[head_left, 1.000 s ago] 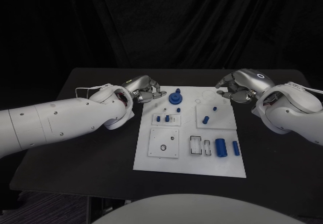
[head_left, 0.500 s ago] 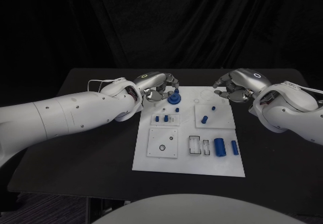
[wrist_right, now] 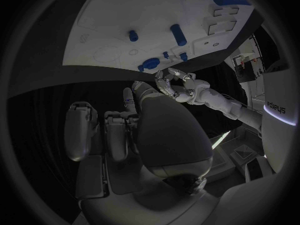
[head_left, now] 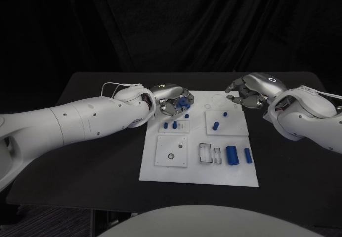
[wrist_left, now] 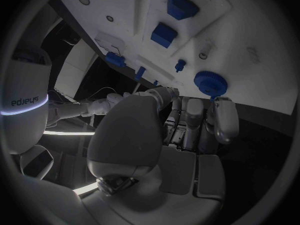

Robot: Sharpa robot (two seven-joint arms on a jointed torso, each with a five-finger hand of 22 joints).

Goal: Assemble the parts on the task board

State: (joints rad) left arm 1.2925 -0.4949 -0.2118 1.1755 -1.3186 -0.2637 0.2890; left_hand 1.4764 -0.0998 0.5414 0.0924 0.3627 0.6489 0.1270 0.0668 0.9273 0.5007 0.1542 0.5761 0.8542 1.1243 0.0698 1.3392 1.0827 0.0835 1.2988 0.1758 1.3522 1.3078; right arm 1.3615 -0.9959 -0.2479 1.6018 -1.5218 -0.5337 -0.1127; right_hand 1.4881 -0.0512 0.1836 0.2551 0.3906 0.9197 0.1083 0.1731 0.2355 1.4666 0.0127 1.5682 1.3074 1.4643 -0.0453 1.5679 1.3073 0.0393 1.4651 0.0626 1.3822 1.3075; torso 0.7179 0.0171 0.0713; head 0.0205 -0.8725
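The left hand (head_left: 173, 100) sits over the task board (head_left: 199, 170) at its far left corner, fingers curled around the blue gear-shaped part (wrist_left: 211, 82) (grip not clearly visible). The right hand (head_left: 246, 94) hovers at the far right corner, fingers curled, holding nothing.

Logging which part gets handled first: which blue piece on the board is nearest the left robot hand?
The round blue gear-like part at the task board's far left corner. The left robot hand's fingers are right at it; most other blue pieces sit nearer the robot.
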